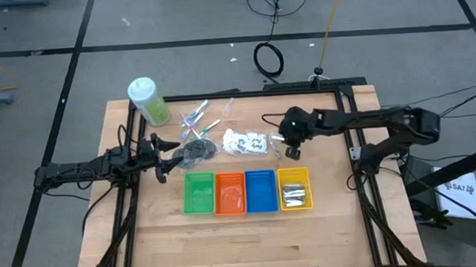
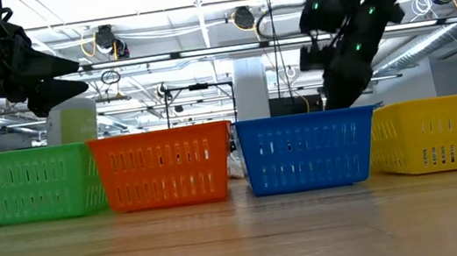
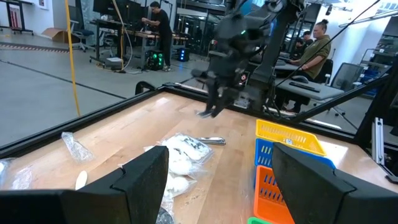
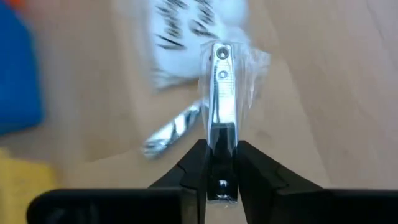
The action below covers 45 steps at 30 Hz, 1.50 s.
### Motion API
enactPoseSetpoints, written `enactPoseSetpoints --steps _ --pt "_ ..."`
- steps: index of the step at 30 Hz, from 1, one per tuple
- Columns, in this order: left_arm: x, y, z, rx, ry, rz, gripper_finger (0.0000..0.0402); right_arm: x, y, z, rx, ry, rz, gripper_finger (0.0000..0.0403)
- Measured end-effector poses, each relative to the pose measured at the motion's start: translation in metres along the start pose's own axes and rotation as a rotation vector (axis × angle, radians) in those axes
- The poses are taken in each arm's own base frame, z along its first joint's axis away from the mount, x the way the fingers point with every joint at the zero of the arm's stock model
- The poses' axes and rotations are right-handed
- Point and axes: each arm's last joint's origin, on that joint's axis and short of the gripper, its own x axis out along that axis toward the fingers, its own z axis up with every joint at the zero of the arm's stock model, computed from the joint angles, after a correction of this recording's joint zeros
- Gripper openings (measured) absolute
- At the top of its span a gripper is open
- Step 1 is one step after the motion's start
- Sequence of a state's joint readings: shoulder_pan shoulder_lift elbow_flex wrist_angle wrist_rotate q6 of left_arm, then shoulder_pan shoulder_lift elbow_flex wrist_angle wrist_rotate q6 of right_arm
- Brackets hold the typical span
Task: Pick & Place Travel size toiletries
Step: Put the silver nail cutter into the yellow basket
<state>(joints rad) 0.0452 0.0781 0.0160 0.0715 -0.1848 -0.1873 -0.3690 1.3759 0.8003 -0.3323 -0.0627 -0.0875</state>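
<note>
Nail clipper (image 4: 221, 81), silver, in a clear wrapper, pinched by its near end in the right tool (image 4: 222, 163), fingers closed tight on the metal so the rest juts straight ahead. Lifted clear of the tabletop (image 1: 326, 227), judging by the left wrist view, with the wood well below. Just beyond the clipper's tip, a white packet (image 4: 193, 25) with dark lettering; off to one side of the fingers, a second wrapped silver piece (image 4: 171, 132) lying flat on the wood. From above, right tool (image 1: 292, 149) hanging just beside the white packets (image 1: 247, 141), with the yellow bin (image 1: 295, 188) close on its near side, already holding silver items; likely the destination for this one, so only a short carry needed. Blue, orange and green bins in the same row, farther off. Left tool (image 1: 163, 157) parked wide open, gripping nothing, beside the dark clear pouch (image 1: 196, 151), probably kept clear while the right arm works.
</note>
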Motion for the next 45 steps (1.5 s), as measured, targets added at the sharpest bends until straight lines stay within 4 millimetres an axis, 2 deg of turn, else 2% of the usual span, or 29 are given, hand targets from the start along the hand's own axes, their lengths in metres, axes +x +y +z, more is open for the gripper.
enactPoseSetpoints --steps 10,17,23,35,45 --pt "0.000 0.000 0.000 0.000 0.001 0.000 0.0280 -0.040 0.062 -0.007 -0.049 -0.033 0.215 0.0055" --pt "0.000 0.000 0.000 0.000 0.000 0.000 0.0280 -0.041 0.089 -0.032 -0.039 0.000 0.295 0.0055" --pt "0.000 0.000 0.000 0.000 0.000 0.000 0.0280 -0.034 0.096 -0.047 0.004 0.046 0.309 0.0055" --pt "0.000 0.000 0.000 0.000 0.000 0.000 0.0280 -0.031 0.097 -0.052 0.030 0.059 0.311 0.0055" --pt "0.000 0.000 0.000 0.000 0.000 0.000 0.0280 -0.031 0.097 -0.053 0.048 0.067 0.310 0.0119"
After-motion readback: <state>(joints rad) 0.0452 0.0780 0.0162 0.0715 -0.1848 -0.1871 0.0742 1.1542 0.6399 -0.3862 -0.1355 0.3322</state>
